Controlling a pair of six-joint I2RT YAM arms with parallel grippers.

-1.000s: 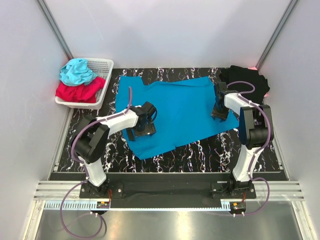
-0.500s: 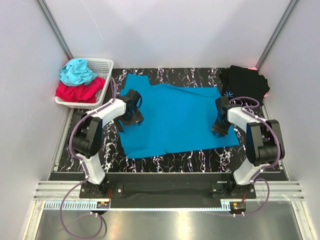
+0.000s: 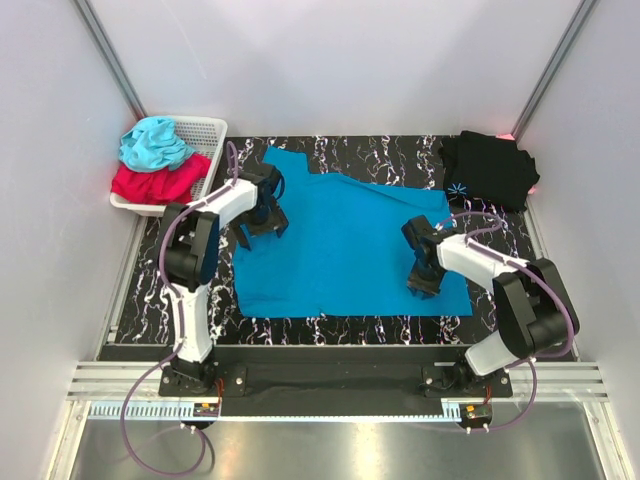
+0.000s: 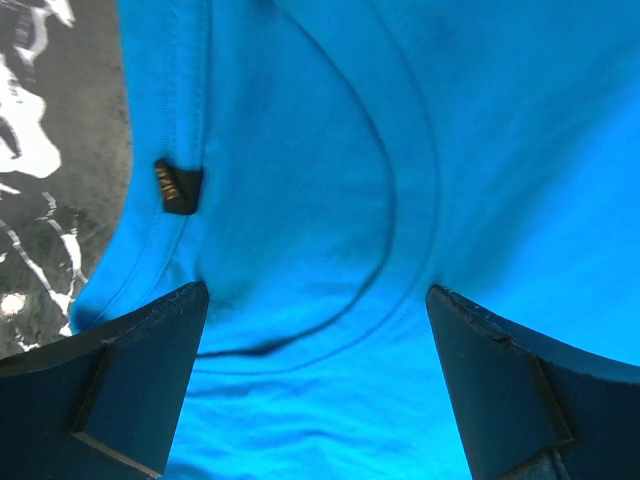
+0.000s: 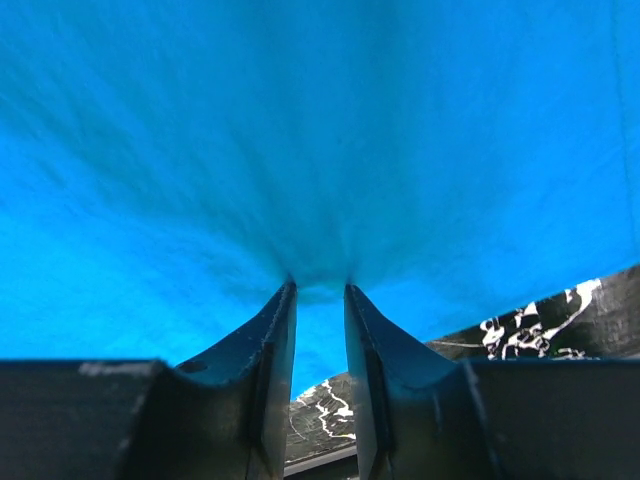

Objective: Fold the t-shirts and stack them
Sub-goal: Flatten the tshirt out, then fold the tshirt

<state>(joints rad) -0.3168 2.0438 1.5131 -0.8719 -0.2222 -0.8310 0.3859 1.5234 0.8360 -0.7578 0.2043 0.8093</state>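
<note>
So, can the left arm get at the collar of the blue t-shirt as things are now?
Probably yes. The left gripper hangs open right over the collar of the blue t-shirt, its fingers wide apart, and nothing lies between them and the cloth.

Centre: medium-blue tee (image 3: 340, 240), plain; dark neck tag (image 4: 176, 186) with gold lettering. 2 o'clock: black tee (image 3: 495, 165) with pale-blue starburst (image 3: 458, 189). Table (image 3: 390, 153): black marble, white veins. 10 o'clock: white basket (image 3: 210, 127) holding turquoise cloth (image 3: 152, 142) and red cloth (image 3: 150, 185).
</note>
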